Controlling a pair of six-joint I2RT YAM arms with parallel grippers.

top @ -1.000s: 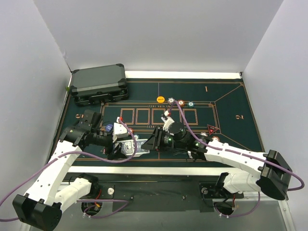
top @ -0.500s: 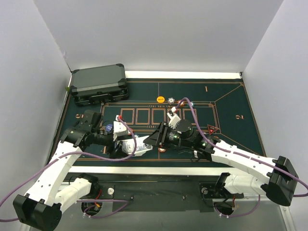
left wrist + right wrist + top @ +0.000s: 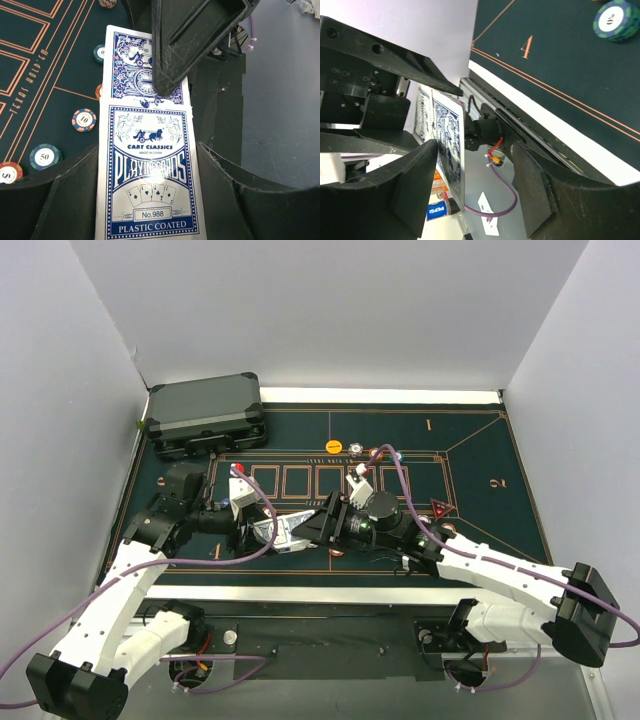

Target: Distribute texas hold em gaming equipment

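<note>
My left gripper (image 3: 270, 532) is shut on a blue-and-white playing card pack (image 3: 150, 180), held above the green mat (image 3: 480, 470). Blue-backed cards (image 3: 125, 65) stick out of the pack's far end. My right gripper (image 3: 306, 526) is open around that end: one finger (image 3: 190, 40) lies over the cards, and in the right wrist view the card edge (image 3: 449, 140) stands next to one finger with a wide gap to the other. Poker chips lie on the mat: an orange one (image 3: 334, 446), a "10" chip (image 3: 83, 120) and a "50" chip (image 3: 45, 156).
A dark grey hard case (image 3: 207, 415) stands at the back left of the mat. More chips sit behind the right arm (image 3: 356, 447) and one near its elbow (image 3: 447, 529). A teal chip (image 3: 616, 19) shows in the right wrist view. White walls enclose three sides.
My left gripper has lifted the card pack and turned it toward the right. My right gripper has stayed at the pack's open end.
</note>
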